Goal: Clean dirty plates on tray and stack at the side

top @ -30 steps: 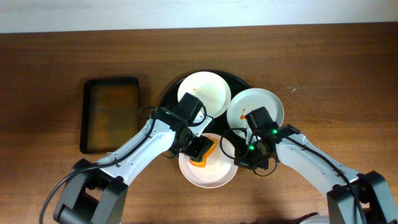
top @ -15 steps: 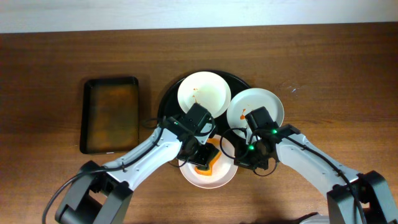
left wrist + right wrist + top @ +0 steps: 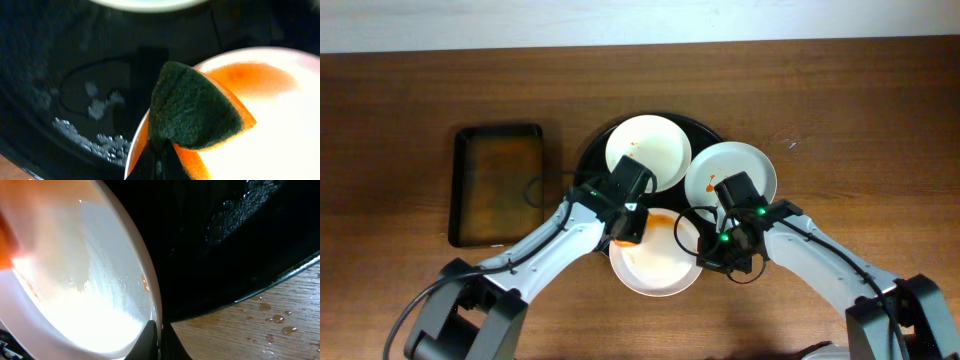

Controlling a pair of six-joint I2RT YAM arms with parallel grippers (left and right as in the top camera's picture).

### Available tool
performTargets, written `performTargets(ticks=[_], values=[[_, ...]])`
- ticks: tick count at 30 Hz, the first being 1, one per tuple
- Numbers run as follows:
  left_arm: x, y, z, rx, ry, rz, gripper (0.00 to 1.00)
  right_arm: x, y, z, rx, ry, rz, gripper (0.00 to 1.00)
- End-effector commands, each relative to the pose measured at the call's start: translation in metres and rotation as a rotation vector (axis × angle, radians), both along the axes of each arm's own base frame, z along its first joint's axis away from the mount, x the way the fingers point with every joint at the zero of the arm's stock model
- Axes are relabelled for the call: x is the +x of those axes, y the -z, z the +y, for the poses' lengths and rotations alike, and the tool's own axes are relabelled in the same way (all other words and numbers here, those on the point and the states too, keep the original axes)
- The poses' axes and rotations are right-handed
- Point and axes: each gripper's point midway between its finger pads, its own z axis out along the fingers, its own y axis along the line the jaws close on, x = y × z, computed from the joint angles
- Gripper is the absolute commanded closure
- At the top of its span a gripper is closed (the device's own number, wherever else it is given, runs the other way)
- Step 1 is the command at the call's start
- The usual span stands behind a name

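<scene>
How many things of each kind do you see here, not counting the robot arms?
Plates: 3
Round tray: 1
Rectangular tray: 1
Sponge: 1
Total: 6

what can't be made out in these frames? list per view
- Overhead: the left gripper and its hold on the sponge are hidden under its own wrist.
- Overhead: the right gripper pinching the front plate at its rim is covered by the wrist.
- Left wrist: the back plate is cut off by the top edge.
- Right wrist: the orange patch is blurred and cut by the left edge; smear or sponge, cannot tell.
</scene>
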Motion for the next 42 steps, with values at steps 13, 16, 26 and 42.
performTargets(ticks=[13, 16, 26, 42], values=[[0.023, -0.081, 0.006, -0.064, -0.053, -0.174, 1.00, 0.005, -0.002, -0.011, -0.089, -0.014, -0.017, 0.96], [0.030, -0.077, 0.032, -0.052, -0.148, -0.145, 1.00, 0.022, -0.022, -0.026, -0.201, -0.056, -0.082, 0.96], [0.032, -0.076, 0.041, -0.132, -0.198, -0.086, 1.00, 0.031, -0.053, -0.037, -0.275, -0.152, -0.133, 0.96], [0.036, -0.075, 0.055, -0.090, -0.231, -0.099, 1.00, 0.091, -0.116, -0.063, -0.540, -0.126, -0.396, 0.96]])
